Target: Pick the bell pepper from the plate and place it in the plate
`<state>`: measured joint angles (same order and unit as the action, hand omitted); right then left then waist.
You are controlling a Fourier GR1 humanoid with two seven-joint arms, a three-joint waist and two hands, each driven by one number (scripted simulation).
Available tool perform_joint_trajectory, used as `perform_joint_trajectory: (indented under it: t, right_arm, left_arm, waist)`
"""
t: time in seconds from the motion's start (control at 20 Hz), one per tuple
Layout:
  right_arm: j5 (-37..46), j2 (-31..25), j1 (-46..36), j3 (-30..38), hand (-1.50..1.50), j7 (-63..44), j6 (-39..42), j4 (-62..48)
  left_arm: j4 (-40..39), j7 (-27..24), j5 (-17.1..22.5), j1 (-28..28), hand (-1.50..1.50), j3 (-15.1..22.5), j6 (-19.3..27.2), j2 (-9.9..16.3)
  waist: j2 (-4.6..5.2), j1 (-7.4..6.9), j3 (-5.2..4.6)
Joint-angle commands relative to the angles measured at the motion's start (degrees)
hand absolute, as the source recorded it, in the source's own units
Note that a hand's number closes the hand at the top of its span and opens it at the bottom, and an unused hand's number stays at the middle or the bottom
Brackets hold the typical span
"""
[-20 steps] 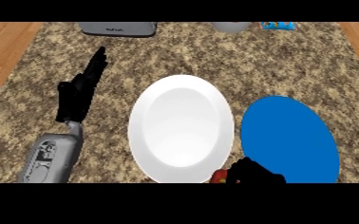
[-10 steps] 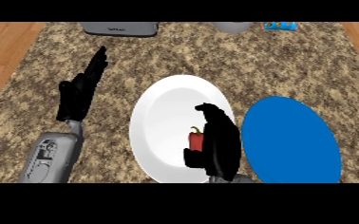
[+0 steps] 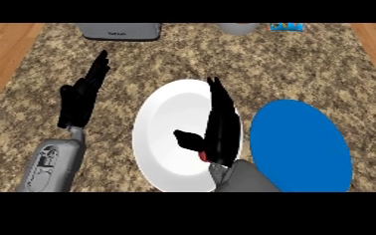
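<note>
My right hand (image 3: 220, 129) lies over the white plate (image 3: 165, 124) in the head view, fingers stretched straight toward the far side and thumb spread to the left. Only a small red sliver of the bell pepper (image 3: 201, 155) shows, under the heel of that hand and on the white plate; the rest is hidden. The blue plate (image 3: 301, 147) sits just right of the white one with nothing on it. My left hand (image 3: 79, 102) rests open on the counter at the left, fingers pointing away.
A grey appliance (image 3: 121, 30) stands at the counter's far edge. A grey cup (image 3: 237, 28) and a blue item (image 3: 287, 27) are at the far right. Wooden floor (image 3: 15, 45) shows beyond the counter's left side.
My right hand came up from the lower edge with the red pepper, moved over the white plate, and its fingers have straightened. The pepper now shows far less. The left hand has stayed still.
</note>
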<state>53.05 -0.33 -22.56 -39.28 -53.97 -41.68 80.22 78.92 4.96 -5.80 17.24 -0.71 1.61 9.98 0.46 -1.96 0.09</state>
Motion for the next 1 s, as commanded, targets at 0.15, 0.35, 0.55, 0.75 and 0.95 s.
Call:
perform_joint_trajectory:
  t: [0.15, 0.35, 0.55, 0.75, 0.95]
  right_arm:
    - [4.33, 0.32, 7.49, 4.15, -1.5, -1.63, -15.68, 4.85]
    - [4.73, -3.73, 19.17, 3.5, -1.5, -0.05, -14.23, 21.07]
    - [-0.22, -11.71, 29.77, 1.96, -1.5, 6.24, -17.61, 29.4]
    - [-9.55, -21.77, 36.27, 2.73, -1.5, 10.84, -17.98, 37.21]
    - [-13.57, -28.63, 45.89, 0.65, -1.5, 17.0, -21.75, 42.74]
  left_arm:
    - [2.21, -0.82, 0.4, -4.31, 0.0, -1.49, -0.86, 2.17]
    - [3.17, 3.37, 0.98, -1.51, 0.0, -2.08, 0.22, 1.28]
    - [2.28, 0.19, 0.18, -3.99, 0.0, -1.61, -0.42, 1.26]
    - [1.29, 1.38, -0.43, -0.79, 0.0, -1.83, 0.84, 0.25]
    - [3.74, -0.39, -0.01, -5.64, 0.0, -1.86, -0.97, 1.15]
  waist:
    - [-0.7, 2.04, -0.06]
    - [-1.01, 3.49, -0.06]
    - [-0.63, 2.78, -0.05]
    - [-0.51, 2.65, -0.04]
    - [-0.61, 2.65, -0.04]
